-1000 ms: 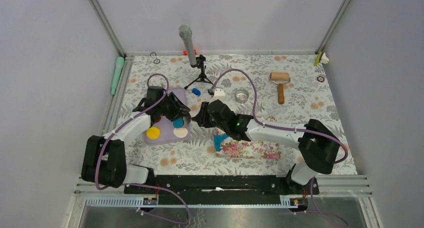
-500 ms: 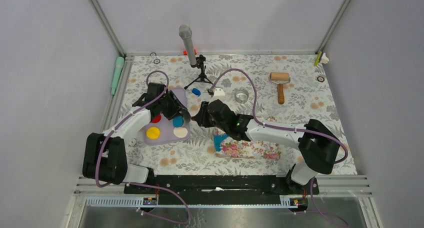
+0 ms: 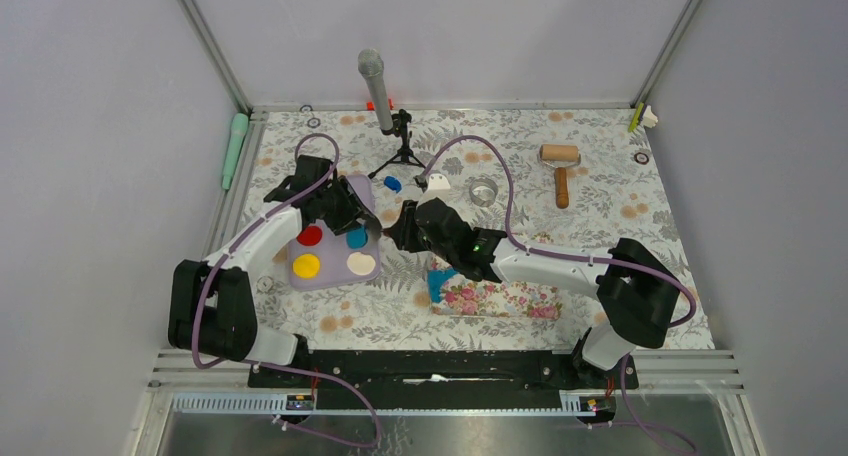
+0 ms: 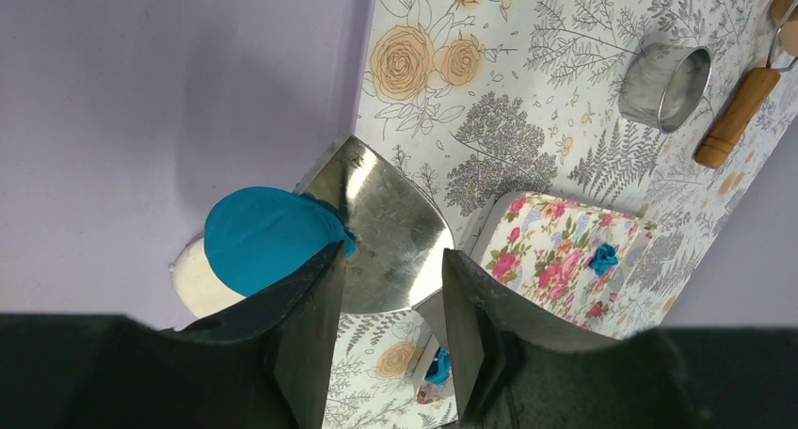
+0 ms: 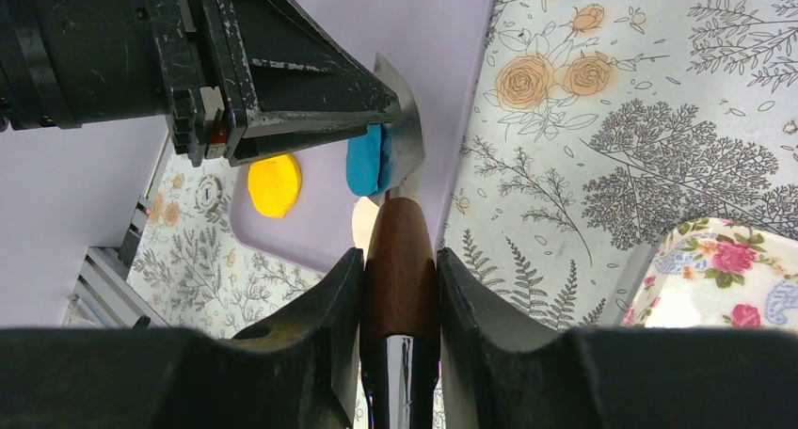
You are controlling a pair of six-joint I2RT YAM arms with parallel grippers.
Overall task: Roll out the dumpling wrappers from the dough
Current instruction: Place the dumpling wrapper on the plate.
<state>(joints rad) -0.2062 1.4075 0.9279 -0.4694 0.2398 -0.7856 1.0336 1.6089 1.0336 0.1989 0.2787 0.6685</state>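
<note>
Grip detail comes from both my wrist cameras: the right gripper [image 5: 400, 264] is clamped on the spatula [image 5: 399, 231] by its brown handle, and the steel blade lies against the blue dumpling wrapper [image 5: 365, 161]. My left wrist camera shows the left gripper [image 4: 393, 260] with jaws partly apart, the blade in the gap and the wrapper beside one finger. From above, the lavender tray [image 3: 332, 281] holds a red disc [image 3: 309, 235], a yellow disc [image 3: 306, 266], a cream disc [image 3: 361, 264] and that wrapper. Dough [image 4: 602, 258] scraps sit on the floral mat [image 4: 555, 241].
</note>
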